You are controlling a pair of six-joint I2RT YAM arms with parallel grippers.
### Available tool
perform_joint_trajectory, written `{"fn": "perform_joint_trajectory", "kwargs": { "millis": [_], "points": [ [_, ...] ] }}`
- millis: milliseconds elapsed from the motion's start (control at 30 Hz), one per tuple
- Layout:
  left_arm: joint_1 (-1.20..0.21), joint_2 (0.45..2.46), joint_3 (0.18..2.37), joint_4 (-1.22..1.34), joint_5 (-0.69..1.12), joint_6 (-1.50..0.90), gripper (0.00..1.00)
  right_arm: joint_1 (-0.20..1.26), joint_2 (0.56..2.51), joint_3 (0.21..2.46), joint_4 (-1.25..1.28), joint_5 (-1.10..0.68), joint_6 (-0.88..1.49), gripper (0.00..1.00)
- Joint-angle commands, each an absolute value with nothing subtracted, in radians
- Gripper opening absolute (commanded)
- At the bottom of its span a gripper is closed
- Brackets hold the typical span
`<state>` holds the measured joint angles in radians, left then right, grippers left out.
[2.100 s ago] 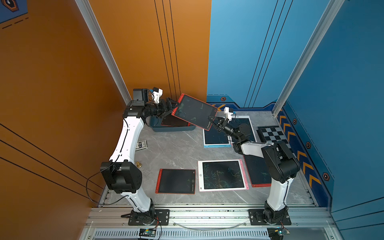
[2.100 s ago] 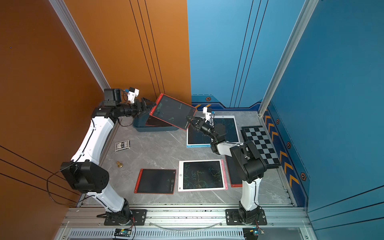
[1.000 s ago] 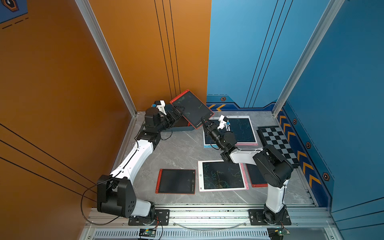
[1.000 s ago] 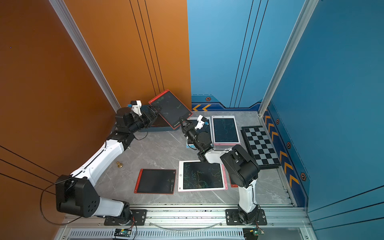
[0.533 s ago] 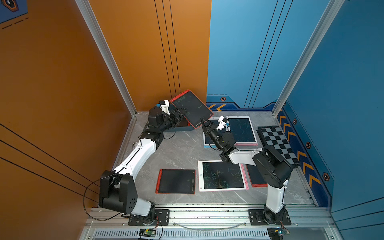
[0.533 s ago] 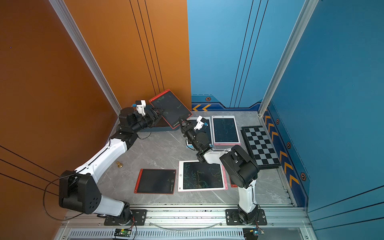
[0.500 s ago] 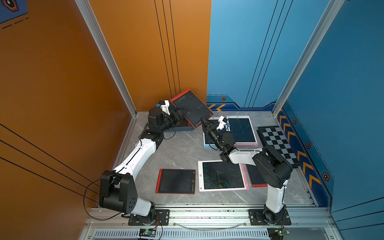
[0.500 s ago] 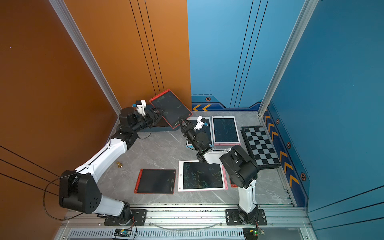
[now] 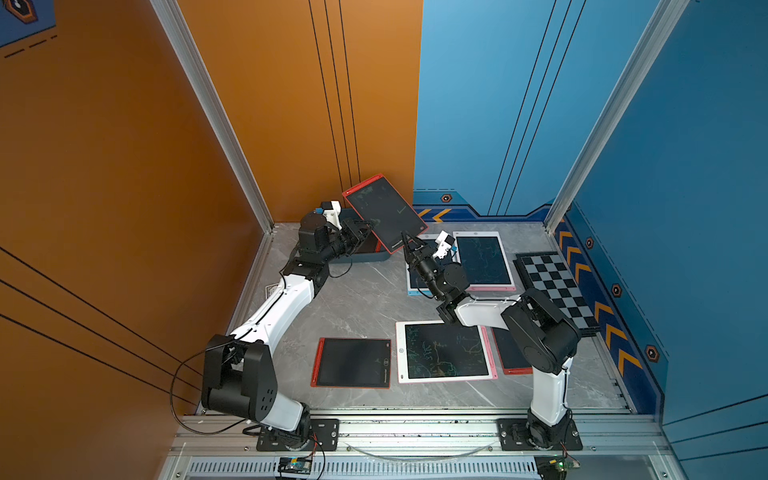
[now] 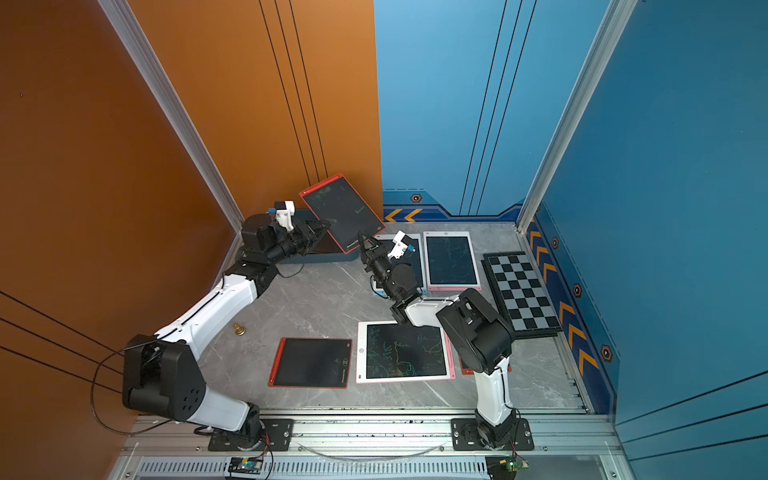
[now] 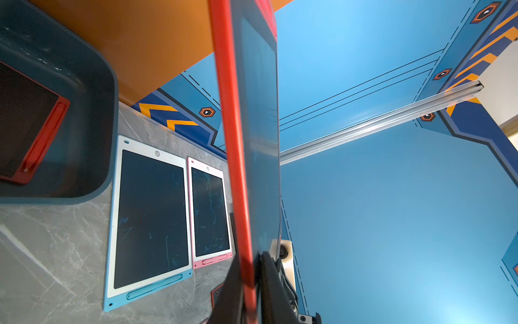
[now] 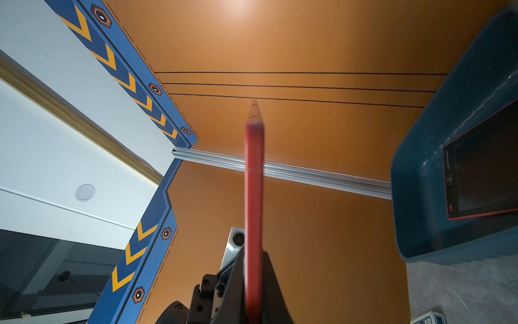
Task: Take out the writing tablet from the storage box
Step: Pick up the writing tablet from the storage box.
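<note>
You have five flat rectangular tablets (image 9: 353, 362) on the grey marbled tabletop (image 9: 365, 299). Beyond, left gripper (image 9: 368, 227) and right gripper (image 9: 405, 241) both clamp one red-framed writing tablet (image 9: 384, 212), aloft near the far-left corner's teal plastic storage box (image 11: 92, 117), one red tablet (image 11: 25, 120) inside.

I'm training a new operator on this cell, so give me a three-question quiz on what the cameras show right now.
1. True or false: the right gripper alone holds the raised tablet.
2. What lies in the box? A) nothing B) a red tablet C) the chequered board
3. How many tablets lie on the table outside the box?

Key
1. False: the left gripper clamps it too.
2. B
3. Five: front red tablet, white tablet, half-hidden red tablet, pink tablet, blue tablet.
</note>
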<state>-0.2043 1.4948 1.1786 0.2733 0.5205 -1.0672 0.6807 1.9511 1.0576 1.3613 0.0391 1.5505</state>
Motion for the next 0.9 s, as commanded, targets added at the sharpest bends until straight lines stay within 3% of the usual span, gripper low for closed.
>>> {"fn": "perform_joint_trajectory", "kwargs": {
  "millis": [0,100,233,400,533,867],
  "points": [
    [-0.217,1.496,1.221,0.307,0.560,-1.051,0.07,0.684,1.968,1.083,1.353,0.007,1.552,0.05],
    [-0.215,1.494,1.221,0.307,0.559,-1.052,0.00,0.681,1.969,1.083,1.337,0.005,1.557,0.08],
    [-0.208,1.488,1.221,0.307,0.560,-1.052,0.00,0.675,1.962,1.077,1.313,0.005,1.560,0.15],
    [-0.179,1.482,1.224,0.307,0.573,-1.060,0.00,0.654,1.933,1.049,1.269,0.017,1.549,0.32],
    [-0.143,1.488,1.239,0.307,0.620,-1.080,0.00,0.617,1.859,0.990,1.131,0.040,1.524,0.42],
    [-0.061,1.520,1.301,0.102,0.761,-1.005,0.00,0.549,1.596,0.918,0.627,0.130,1.271,0.53]
  ]
}}
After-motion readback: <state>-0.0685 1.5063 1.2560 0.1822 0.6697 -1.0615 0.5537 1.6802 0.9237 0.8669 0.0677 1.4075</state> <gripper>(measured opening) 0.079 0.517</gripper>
